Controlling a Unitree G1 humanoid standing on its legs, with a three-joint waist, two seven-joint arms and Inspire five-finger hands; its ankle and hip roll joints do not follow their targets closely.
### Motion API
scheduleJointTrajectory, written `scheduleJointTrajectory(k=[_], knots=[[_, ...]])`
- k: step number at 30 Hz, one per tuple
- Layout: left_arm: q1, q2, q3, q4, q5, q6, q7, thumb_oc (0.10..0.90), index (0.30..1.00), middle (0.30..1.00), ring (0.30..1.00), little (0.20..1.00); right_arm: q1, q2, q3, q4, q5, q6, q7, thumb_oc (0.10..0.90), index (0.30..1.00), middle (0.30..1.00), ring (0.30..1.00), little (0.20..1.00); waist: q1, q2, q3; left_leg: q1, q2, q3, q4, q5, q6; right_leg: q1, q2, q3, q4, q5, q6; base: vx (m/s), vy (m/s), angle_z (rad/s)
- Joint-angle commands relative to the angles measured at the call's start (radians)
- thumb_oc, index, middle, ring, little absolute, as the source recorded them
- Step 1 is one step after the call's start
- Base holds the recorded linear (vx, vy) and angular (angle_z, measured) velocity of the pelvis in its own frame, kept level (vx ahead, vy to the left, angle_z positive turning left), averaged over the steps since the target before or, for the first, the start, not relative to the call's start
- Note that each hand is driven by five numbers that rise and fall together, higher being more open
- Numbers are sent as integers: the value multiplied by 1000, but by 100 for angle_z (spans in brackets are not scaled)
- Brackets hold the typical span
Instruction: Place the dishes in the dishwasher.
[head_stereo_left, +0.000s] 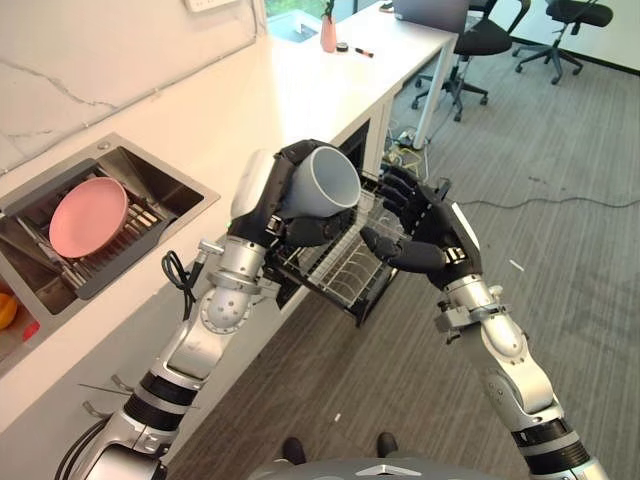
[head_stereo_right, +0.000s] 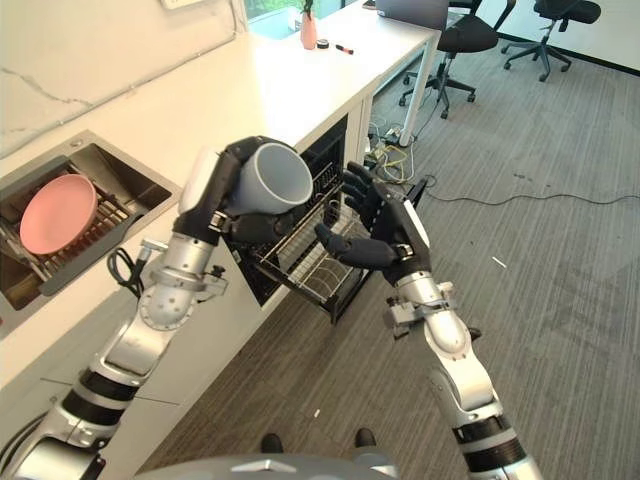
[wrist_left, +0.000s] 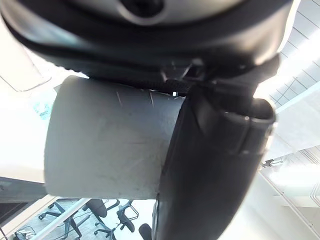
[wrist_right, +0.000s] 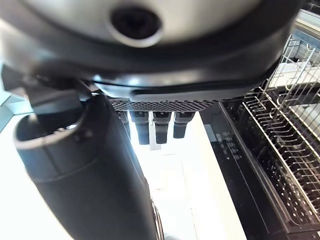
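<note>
Cup going over the dishwasher rack

The left hand (head_stereo_left: 285, 215) is gripping a grey cup (head_stereo_left: 330, 180) above the pulled-out rack (head_stereo_left: 345, 265); the right hand (head_stereo_left: 425, 230) is hovering beside it, fingers relaxed, holding nothing.

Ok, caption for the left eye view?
Left robot hand holds grey cup over pulled-out dishwasher rack.
</note>
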Motion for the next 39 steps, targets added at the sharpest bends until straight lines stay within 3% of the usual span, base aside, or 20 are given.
scheduleJointTrajectory(k=[1,15,24,30,39], knots=[[-161,-38,-2,-4,18,-90,51,400,300,300,300,300,-87,6,-39,-98,43,-125,-13,800,900,900,900,900,2,20,-80,62,77,9,4,-87,-47,13,26,-11,15,-94,33,0,0,0],[-209,-39,-111,24,50,-87,13,400,300,300,300,300,-114,21,23,-165,121,-133,6,800,900,900,900,900,7,18,-83,68,85,-8,4,-87,-52,30,26,-24,15,-98,31,0,-4,3],[-222,-34,-108,94,31,-79,12,400,300,300,300,300,-138,0,60,-190,206,-113,55,800,900,900,900,900,4,13,-86,73,87,-5,4,-89,-55,32,24,-23,15,-96,31,0,0,0],[-227,-38,-91,180,28,-60,28,400,300,300,300,300,-146,-5,53,-189,212,-105,56,800,900,900,900,900,-1,15,-89,77,87,-2,4,-90,-55,33,20,-22,15,-94,33,0,0,0],[-242,-40,-120,178,78,-58,28,400,300,300,300,300,-149,7,75,-149,193,-89,41,800,900,900,900,900,-1,19,-89,81,83,-5,4,-93,-53,35,15,-23,15,-93,33,0,0,0]])
